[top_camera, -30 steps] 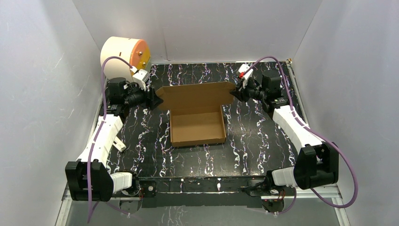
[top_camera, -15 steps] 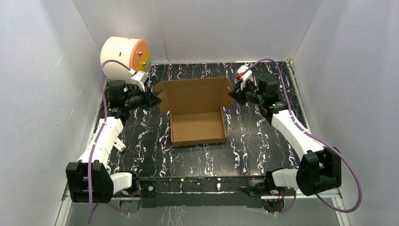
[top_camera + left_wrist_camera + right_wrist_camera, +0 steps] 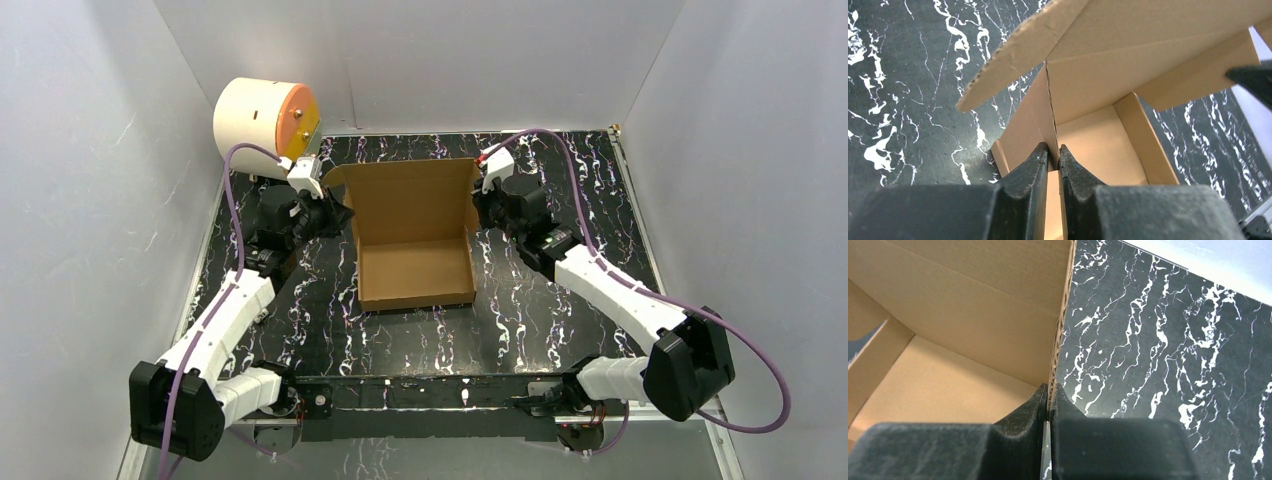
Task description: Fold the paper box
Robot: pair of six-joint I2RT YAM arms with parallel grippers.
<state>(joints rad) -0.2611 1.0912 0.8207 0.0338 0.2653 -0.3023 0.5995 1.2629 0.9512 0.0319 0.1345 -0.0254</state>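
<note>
The paper box point(image 3: 415, 272) is brown cardboard, a shallow tray in the table's middle with its lid panel point(image 3: 408, 195) standing up at the back. My left gripper point(image 3: 343, 214) is shut on the lid's left side flap. In the left wrist view the gripper point(image 3: 1053, 149) pinches that flap's edge, with the box's tray floor point(image 3: 1098, 145) beyond. My right gripper point(image 3: 479, 208) is shut on the lid's right side flap. In the right wrist view the gripper point(image 3: 1049, 388) clamps the corrugated edge, the box's inside point(image 3: 948, 385) to its left.
A cream cylinder with an orange face point(image 3: 265, 118) lies at the back left corner, just behind the left arm. The black marbled table point(image 3: 560, 300) is enclosed by white walls on the left, back and right.
Both grippers have moved inward toward the box's sides. The lid's side flaps have swung forward with them, and the lid panel stands more upright than before.
</note>
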